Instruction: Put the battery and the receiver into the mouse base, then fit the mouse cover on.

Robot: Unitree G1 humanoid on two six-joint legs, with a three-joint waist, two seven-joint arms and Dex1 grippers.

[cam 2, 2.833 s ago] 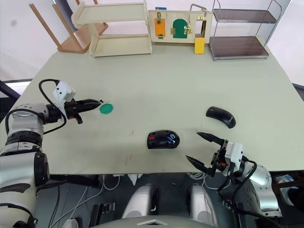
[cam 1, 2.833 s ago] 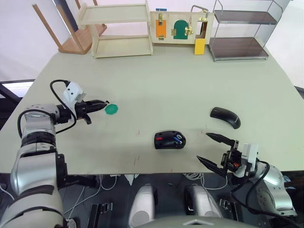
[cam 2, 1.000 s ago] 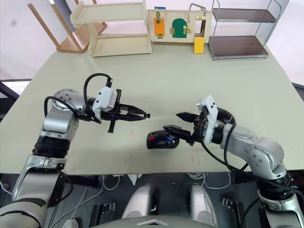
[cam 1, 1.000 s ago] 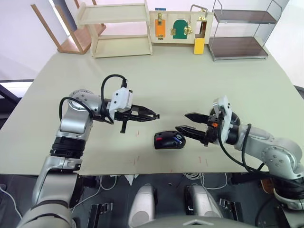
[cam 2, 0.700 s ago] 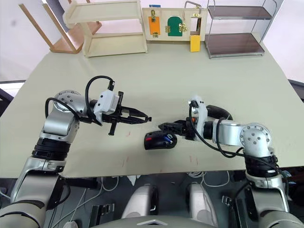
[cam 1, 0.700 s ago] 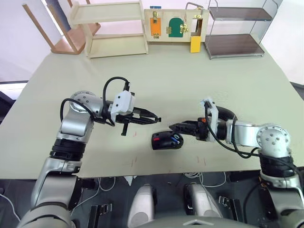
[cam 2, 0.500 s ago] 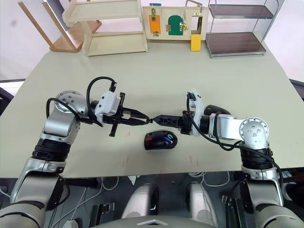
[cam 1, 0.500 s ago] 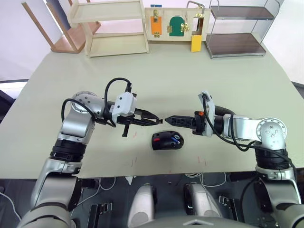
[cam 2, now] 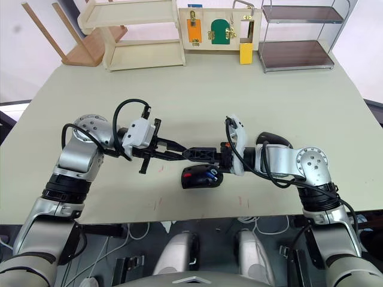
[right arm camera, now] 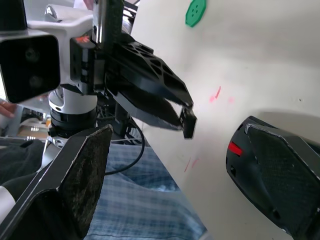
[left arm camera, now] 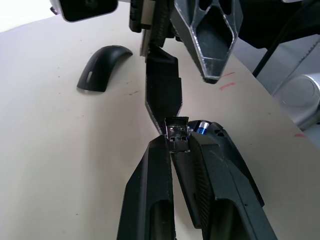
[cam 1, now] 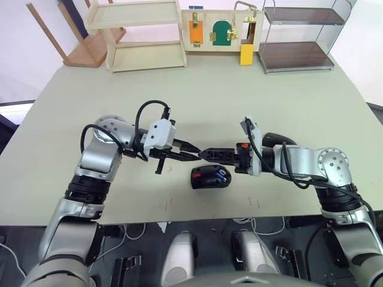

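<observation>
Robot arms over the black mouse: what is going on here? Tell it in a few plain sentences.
The left gripper pinches the tiny greyish receiver stub in its fingers, just above the black oval mouse base. The right gripper faces it tip to tip, fingers open, not holding the receiver. The small blue battery already lies in the base. The glossy black arched mouse cover lies apart on the table, not yet fitted.
</observation>
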